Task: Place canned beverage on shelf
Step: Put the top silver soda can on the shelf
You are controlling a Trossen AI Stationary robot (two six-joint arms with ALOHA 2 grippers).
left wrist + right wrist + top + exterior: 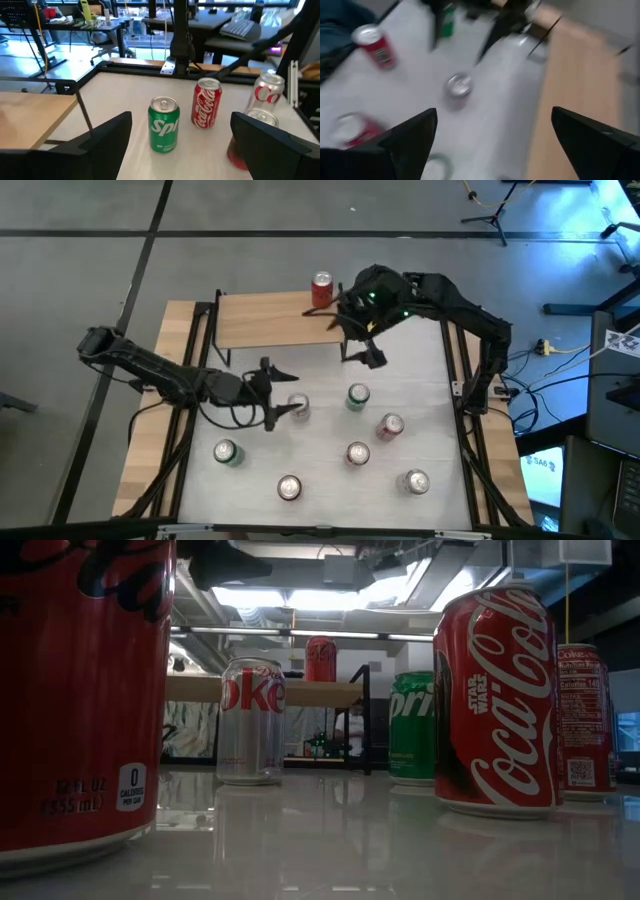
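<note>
While a red can [321, 288] stands upright on the shelf [262, 319] near its right-hand far corner, the right gripper [355, 340] hangs just beside that end of the board, over the white tabletop [420, 380], with its fingers spread wide and nothing between them — the right wrist view shows both dark fingers [405, 137] far apart above the table. The left gripper [277, 392] sits lower down the table, in front of the shelf's near edge, its fingers likewise open and empty; a silver can [297, 407] stands just beside it. Through the left wrist view a green can [163, 124] and a red cola can [207, 102] stand upright between the two open fingers' lines of sight, apart from both. From above, the green can [358, 396] is near the table's middle, with a red can [390, 426] just beyond it toward the right side. More cans stand nearer the front edge: a green one [226, 452], a red one [357, 453], another red one [289, 487] and a silver one [416, 481]. The low view shows the shelved red can [320, 658] on the light-wood board — all the other cans rest on the tabletop.
</note>
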